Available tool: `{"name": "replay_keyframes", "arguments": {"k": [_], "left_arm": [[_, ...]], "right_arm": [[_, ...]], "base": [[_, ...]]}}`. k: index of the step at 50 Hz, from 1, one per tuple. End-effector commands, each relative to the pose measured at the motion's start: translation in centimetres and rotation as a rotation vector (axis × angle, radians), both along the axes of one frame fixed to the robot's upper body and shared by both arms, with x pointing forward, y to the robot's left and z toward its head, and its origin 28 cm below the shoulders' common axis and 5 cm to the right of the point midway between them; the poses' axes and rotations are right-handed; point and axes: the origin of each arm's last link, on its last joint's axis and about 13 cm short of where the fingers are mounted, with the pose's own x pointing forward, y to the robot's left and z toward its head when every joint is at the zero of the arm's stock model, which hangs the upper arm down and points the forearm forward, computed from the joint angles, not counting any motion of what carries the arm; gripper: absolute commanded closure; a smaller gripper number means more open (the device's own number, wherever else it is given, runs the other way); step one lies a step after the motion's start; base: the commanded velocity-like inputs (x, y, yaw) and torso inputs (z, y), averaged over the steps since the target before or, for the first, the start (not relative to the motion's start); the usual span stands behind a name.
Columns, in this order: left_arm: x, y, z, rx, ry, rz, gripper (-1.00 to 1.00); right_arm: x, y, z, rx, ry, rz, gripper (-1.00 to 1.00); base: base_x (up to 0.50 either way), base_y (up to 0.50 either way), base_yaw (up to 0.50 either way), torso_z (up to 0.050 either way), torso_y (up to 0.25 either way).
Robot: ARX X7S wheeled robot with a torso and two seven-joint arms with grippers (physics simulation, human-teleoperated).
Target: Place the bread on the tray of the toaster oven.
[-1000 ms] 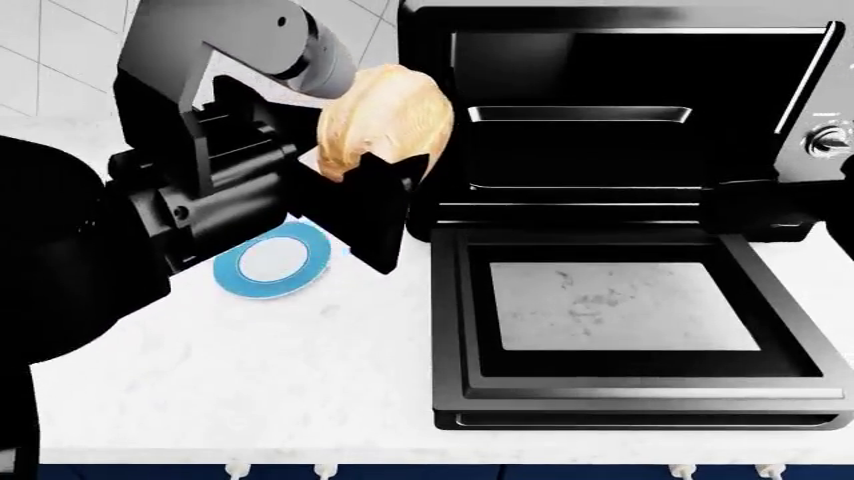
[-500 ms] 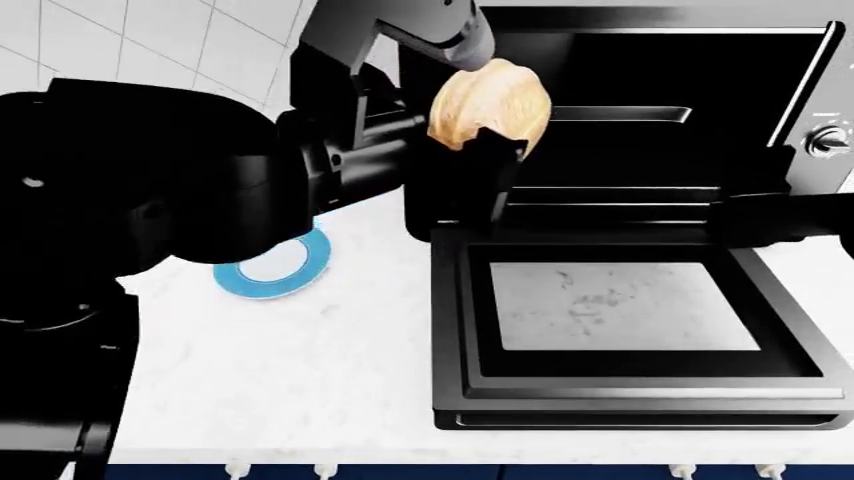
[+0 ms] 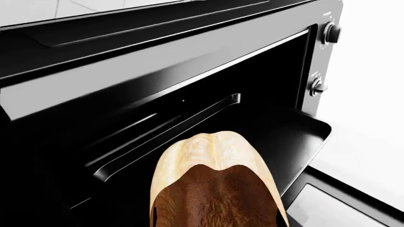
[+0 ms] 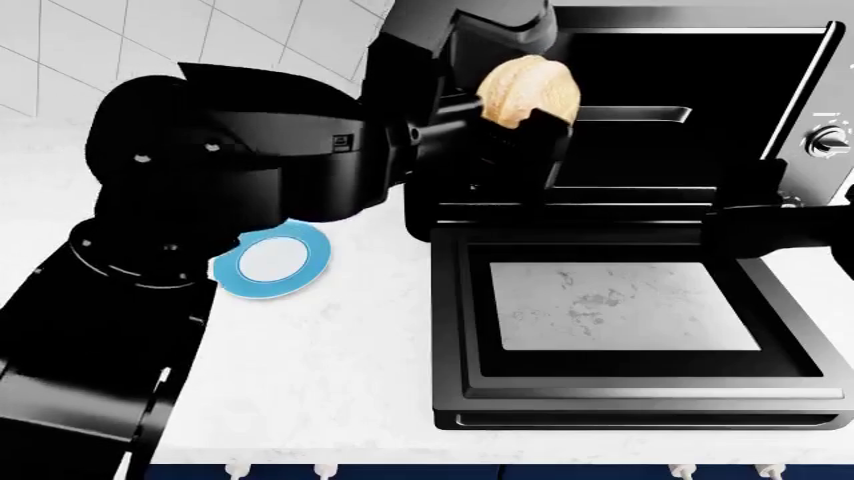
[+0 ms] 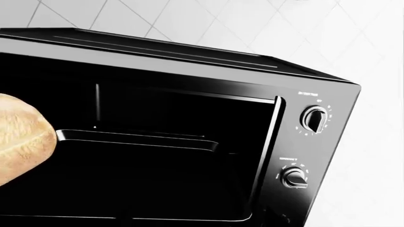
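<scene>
On the white worktop (image 4: 334,360), my left claw (image 4: 527,120) was clamped on the golden, pale-topped bread (image 4: 527,90) at the toaster oven (image 4: 801,60) mouth; I couldn't tell my right claw's state.

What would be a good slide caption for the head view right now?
Left gripper holds the bread at the open toaster oven, level with its tray.

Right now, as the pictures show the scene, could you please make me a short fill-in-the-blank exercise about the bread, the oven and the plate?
1. The left hand holds the ____ in front of the toaster oven opening.
2. The oven door is ____, lying flat toward the robot.
3. The tray inside carries ____ so far.
4. The round plate on the counter has a ____ rim.

Missing words: bread; open; nothing; blue
</scene>
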Motion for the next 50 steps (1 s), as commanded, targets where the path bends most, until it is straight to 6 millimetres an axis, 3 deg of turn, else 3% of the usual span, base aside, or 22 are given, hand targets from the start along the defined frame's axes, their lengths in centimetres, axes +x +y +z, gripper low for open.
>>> {"name": "replay_keyframes", "arguments": {"k": [1,14,23,35,50], "left_arm": [[2.0,-1.3,-0.2,0.004,0.037,0.063,1.00],[3.9,-3.2,0.6,-0.009,0.061,0.096,1.00],[4.7,-4.0,-0.9,0.020,0.099,0.112,1.00],[4.3,-4.5,-1.8,0.046,0.154,0.134,1.00],[4.4,-4.5,-1.3,0.048,0.189,0.135,1.00]], "right_arm": [[0.1,0.0,-0.1,0.001,0.002,-0.001,-1.00],[-0.7,-0.2,-0.5,0.003,0.007,-0.011,-1.00],[-1.1,-0.4,-0.9,0.009,0.011,-0.024,-1.00],[-1.1,-0.5,-1.0,0.011,0.012,-0.026,-1.00],[-1.4,-0.7,-1.3,0.018,0.013,-0.033,-1.00]], "base": [[0.00,0.00,0.00,0.000,0.000],[0.00,0.00,0.00,0.000,0.000],[0.00,0.00,0.00,0.000,0.000],[0.00,0.00,0.00,0.000,0.001],[0.00,0.00,0.00,0.000,0.000]]}}
